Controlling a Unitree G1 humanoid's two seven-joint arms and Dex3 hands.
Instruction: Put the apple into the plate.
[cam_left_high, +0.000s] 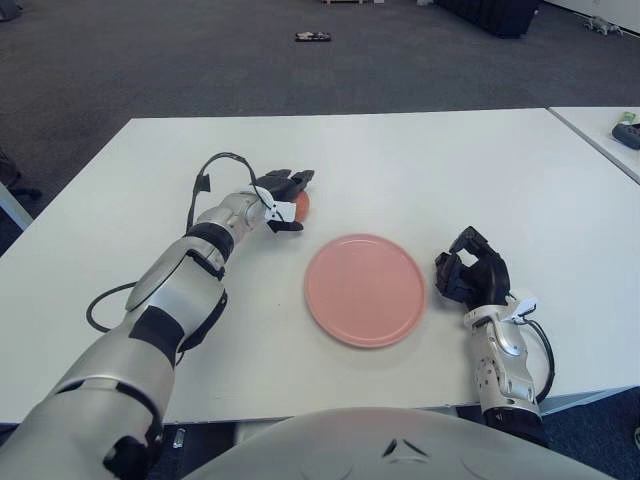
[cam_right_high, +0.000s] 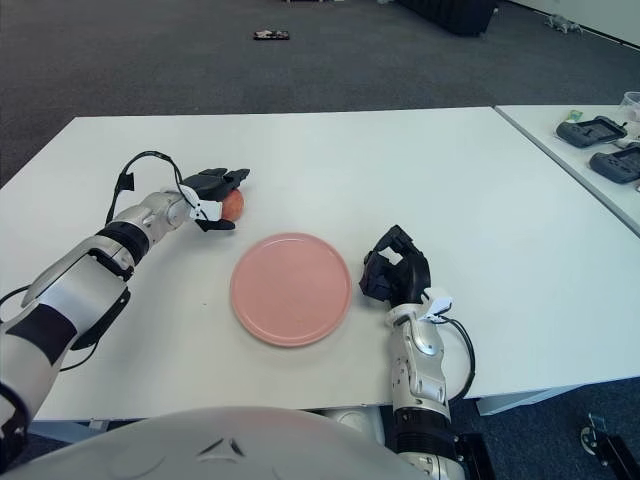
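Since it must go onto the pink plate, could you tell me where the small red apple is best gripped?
Probably around its widest part, from the robot's left, where the left hand already cups the small red apple: it is round, and its side toward the round pink plate stays clear.
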